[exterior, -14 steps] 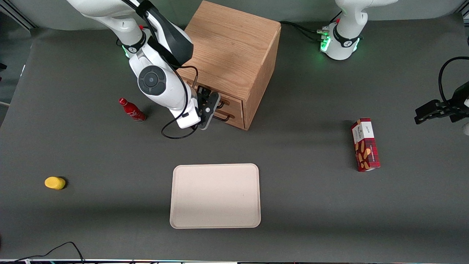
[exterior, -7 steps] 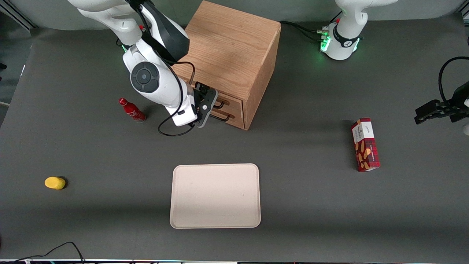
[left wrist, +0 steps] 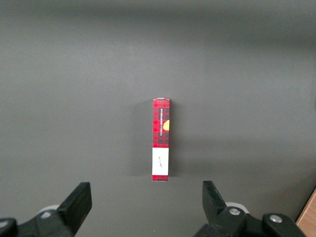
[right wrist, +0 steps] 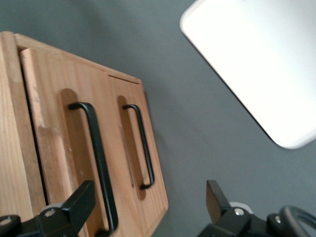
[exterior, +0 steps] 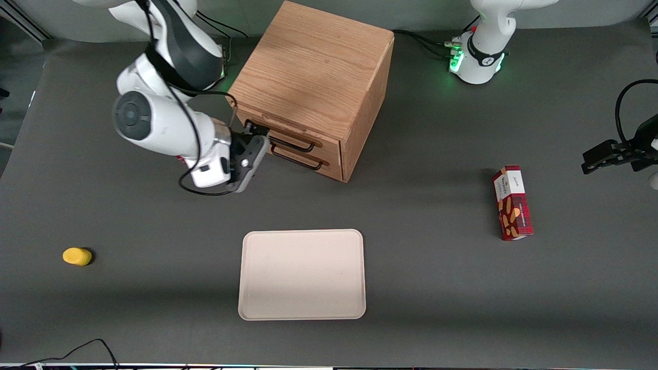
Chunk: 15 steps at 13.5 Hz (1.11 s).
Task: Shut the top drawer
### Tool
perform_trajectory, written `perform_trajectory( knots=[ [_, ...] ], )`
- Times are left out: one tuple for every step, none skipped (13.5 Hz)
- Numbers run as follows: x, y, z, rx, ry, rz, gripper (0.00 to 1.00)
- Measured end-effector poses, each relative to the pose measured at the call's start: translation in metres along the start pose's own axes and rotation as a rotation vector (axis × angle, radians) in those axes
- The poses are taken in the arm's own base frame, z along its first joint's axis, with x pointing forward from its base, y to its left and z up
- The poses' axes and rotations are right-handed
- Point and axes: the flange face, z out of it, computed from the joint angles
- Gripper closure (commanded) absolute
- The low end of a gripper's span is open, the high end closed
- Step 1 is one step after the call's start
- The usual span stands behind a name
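The light oak cabinet point(exterior: 313, 67) stands at the back middle of the table. Its top drawer point(exterior: 288, 137) has a thin black wire handle point(exterior: 293, 145), and its front looks about flush with the cabinet front. The lower drawer point(exterior: 308, 163) sits just below it. My right gripper point(exterior: 255, 137) is open and empty. It is in front of the drawer fronts, at their edge toward the working arm's end, close to them but holding nothing. In the right wrist view the top drawer's handle point(right wrist: 96, 163) runs past one of the fingers point(right wrist: 81, 202), and the lower handle point(right wrist: 140, 148) lies beside it.
A beige tray point(exterior: 302, 274) lies nearer the front camera than the cabinet and also shows in the right wrist view point(right wrist: 256, 64). A yellow object point(exterior: 77, 256) lies toward the working arm's end. A red snack box point(exterior: 512, 209) lies toward the parked arm's end.
My gripper has drawn away from the drawer handles toward the working arm's end of the table. Both handles now show mostly uncovered. The arm's elbow swung the same way.
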Motion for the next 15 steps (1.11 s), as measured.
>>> perform_trajectory(
  knots=[
    [-0.009, 0.008, -0.014, -0.014, 0.002, 0.052, 0.00],
    [-0.024, 0.017, -0.034, -0.030, -0.001, 0.147, 0.00],
    [-0.036, 0.024, -0.050, -0.052, -0.009, 0.209, 0.00],
    [-0.048, 0.032, -0.065, -0.092, -0.024, 0.262, 0.00],
    [-0.060, 0.041, -0.082, -0.135, -0.033, 0.313, 0.00],
    [-0.073, 0.052, -0.100, -0.168, -0.027, 0.366, 0.00],
    [-0.089, 0.066, -0.117, -0.194, -0.011, 0.417, 0.00],
    [-0.106, 0.083, -0.132, -0.217, 0.002, 0.463, 0.00],
    [-0.123, 0.098, -0.144, -0.232, 0.013, 0.504, 0.00],
    [-0.138, 0.111, -0.154, -0.241, 0.025, 0.548, 0.00],
    [-0.153, 0.122, -0.164, -0.248, 0.041, 0.608, 0.00],
    [-0.167, 0.129, -0.173, -0.254, 0.054, 0.669, 0.00],
    [-0.176, 0.131, -0.180, -0.264, 0.061, 0.711, 0.00],
    [-0.183, 0.131, -0.184, -0.273, 0.059, 0.745, 0.00],
    [-0.188, 0.127, -0.186, -0.281, 0.053, 0.788, 0.00]
  ],
)
